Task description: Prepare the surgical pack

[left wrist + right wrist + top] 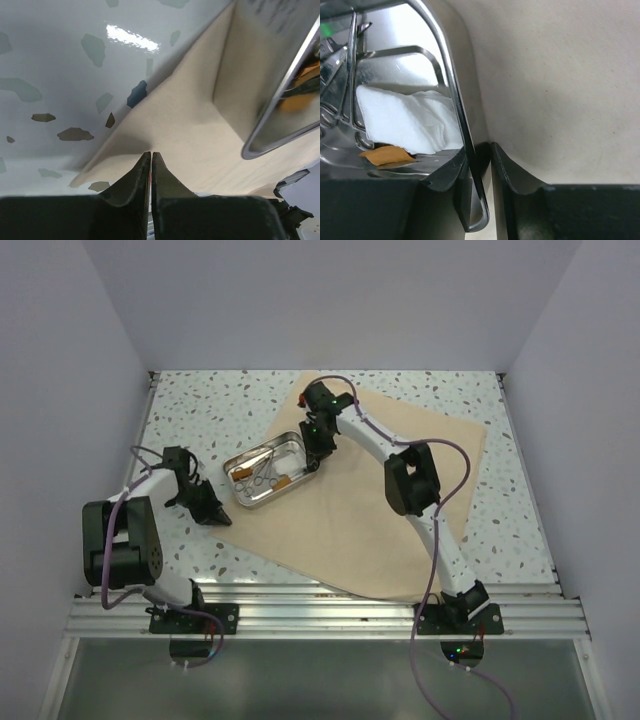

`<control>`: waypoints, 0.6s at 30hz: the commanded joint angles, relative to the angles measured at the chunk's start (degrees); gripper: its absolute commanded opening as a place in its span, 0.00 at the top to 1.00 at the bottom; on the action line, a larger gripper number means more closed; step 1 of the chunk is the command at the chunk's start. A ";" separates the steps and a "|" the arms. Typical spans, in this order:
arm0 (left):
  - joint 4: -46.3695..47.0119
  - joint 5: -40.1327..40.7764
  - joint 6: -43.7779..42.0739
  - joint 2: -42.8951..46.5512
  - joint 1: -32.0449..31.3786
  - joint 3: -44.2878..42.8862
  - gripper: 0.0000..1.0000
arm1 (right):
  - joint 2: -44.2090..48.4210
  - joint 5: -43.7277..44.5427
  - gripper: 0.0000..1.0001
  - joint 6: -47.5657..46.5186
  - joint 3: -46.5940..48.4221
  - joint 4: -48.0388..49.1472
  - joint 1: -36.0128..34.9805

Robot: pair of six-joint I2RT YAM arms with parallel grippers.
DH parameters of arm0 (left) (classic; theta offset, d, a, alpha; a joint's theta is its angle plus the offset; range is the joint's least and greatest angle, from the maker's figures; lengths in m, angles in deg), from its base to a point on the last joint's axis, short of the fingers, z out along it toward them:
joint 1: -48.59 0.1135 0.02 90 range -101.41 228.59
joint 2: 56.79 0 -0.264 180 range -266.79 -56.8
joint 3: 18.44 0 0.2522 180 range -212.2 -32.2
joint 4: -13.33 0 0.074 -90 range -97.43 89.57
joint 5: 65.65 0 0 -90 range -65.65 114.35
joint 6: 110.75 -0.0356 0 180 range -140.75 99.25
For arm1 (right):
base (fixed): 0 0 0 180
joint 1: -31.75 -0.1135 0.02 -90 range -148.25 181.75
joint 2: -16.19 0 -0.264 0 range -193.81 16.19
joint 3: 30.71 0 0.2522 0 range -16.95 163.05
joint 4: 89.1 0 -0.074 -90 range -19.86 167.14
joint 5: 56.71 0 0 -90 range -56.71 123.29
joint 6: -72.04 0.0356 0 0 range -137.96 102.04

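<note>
Robot lab test cell: plain white walls (330,300) box in a speckled terrazzo-pattern surface (200,410); two white-and-black robot arms (440,540) bolted to a silver aluminium rail (330,615).

The table (220,410) is white, speckled grey and dark. The cloth (400,520) is plain tan. The tray (454,115) is mirror-bright steel. In it lie white gauze (405,120) and an orange-brown strip (382,156). The arms (370,435) are white with black joints, their cables (433,560) purple. The walls (330,300) are pale lilac-grey.

White left arm (165,585) and right arm (440,535), black joint housings (412,480), purple cables (466,462), green lights (327,398), tapered black fingers (132,185)
</note>
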 commanded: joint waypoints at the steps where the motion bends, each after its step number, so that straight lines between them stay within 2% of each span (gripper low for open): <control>1: 0.20 0.88 0.26 -2.36 0.29 -2.75 0.94 | 6.02 6.02 0.78 -0.96 -3.73 1.28 0.93; 6: 0.20 2.55 0.70 -1.31 0.29 -4.69 0.92 | 10.94 5.06 0.86 -3.34 -10.40 2.95 3.65; 10: -1.20 3.08 0.27 -1.48 0.29 -7.06 0.91 | 14.89 2.42 0.99 -8.42 -14.10 1.73 7.33; 18: -2.08 6.59 -1.23 -2.10 0.29 -11.72 0.89 | 25.35 -5.75 1.00 -20.19 -28.86 5.06 14.02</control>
